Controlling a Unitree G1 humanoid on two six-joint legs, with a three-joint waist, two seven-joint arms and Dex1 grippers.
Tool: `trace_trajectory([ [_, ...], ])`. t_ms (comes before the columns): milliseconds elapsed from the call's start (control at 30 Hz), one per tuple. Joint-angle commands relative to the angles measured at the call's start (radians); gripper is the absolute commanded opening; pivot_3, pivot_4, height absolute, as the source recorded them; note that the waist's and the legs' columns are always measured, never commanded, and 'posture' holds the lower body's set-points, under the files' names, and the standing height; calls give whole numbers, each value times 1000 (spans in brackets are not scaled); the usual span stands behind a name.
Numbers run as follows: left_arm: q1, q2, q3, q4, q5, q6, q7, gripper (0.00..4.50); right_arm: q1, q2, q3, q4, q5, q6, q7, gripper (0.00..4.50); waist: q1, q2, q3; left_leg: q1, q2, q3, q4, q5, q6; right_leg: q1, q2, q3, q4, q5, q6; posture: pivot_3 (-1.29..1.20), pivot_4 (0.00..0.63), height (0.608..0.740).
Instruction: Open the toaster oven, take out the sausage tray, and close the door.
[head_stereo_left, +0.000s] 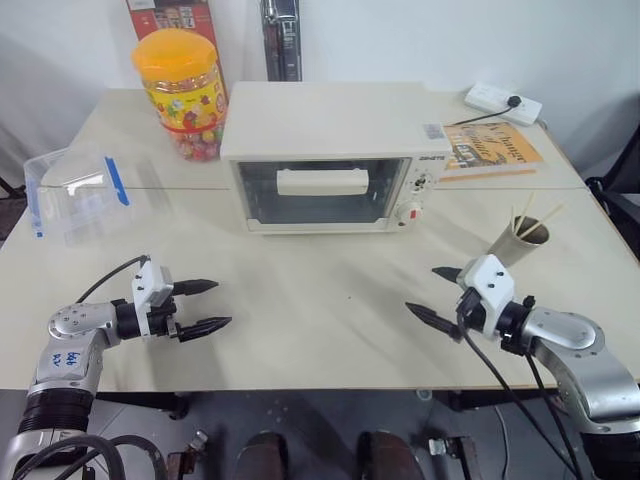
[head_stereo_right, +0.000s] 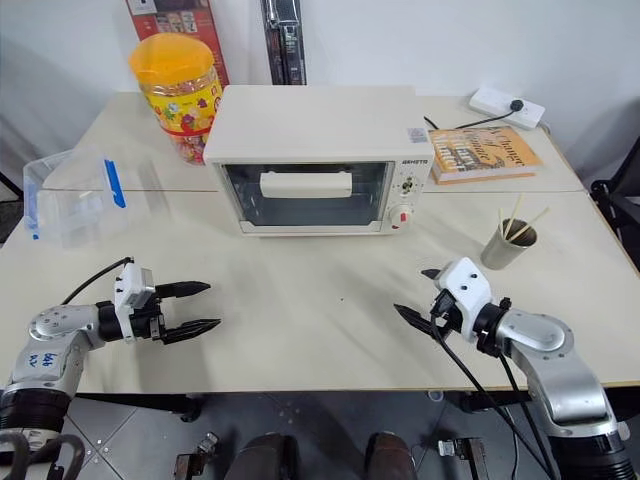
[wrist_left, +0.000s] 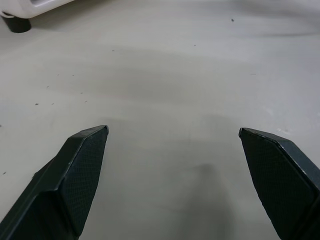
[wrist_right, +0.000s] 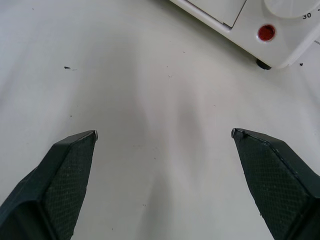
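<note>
White wall backs a pale desk, and I see the toaster oven sitting toward the far middle of it, its door upright and closed with the cream bar handle across the glass. I cannot make out the sausage tray through the window. Left of the oven stands a candy jar with an orange lid, and nearer me on that side a clear plastic box with a blue clip. To the oven's right lies a book, with a white power strip beyond it, and a cup of sticks stands near my right arm.

My left tool hangs just above the desk at the near left, fingers spread wide with nothing between them. My right tool does the same at the near right, fingers wide apart and empty. Both point inward, well short of the oven.
</note>
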Motion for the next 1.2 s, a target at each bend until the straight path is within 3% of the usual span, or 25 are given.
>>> trace_trajectory([
  [33,7,5,29,-40,-6,9,40,4464,-33,-20,-4,-7,7,-14,18,4500,-1,0,0,0,0,0,0,0,0,0,0,0,0,0,0,0,150,740],
  [167,5,-11,45,-76,-28,49,102,4464,-86,-22,25,-10,9,1,39,4500,-1,0,0,0,0,0,0,0,0,0,0,0,0,0,0,0,150,740],
  [300,-3,-16,66,-120,-59,92,127,4464,-236,5,81,27,28,44,62,4500,-5,1,1,0,0,0,0,0,0,0,0,0,0,0,0,0,150,740],
  [467,-24,-38,82,-142,-86,108,153,4464,-471,67,160,214,-2,46,83,4500,-4,1,1,0,0,0,0,0,0,0,0,0,0,0,0,0,150,740],
  [767,9,-48,137,-173,-128,103,154,4464,-806,180,224,547,-41,-139,209,4500,-25,2,3,0,0,1,0,0,0,-1,0,0,1,0,0,0,150,740],
  [900,34,-28,172,-201,-151,135,158,4464,-829,203,235,509,-8,-111,282,4500,-30,3,5,0,1,1,1,0,-1,-1,0,0,2,0,0,0,150,740],
  [1200,-25,46,205,-137,-155,179,126,4464,-729,138,246,290,38,10,367,4500,-30,5,8,0,1,2,-1,0,-1,-2,0,0,1,0,0,0,150,740],
])
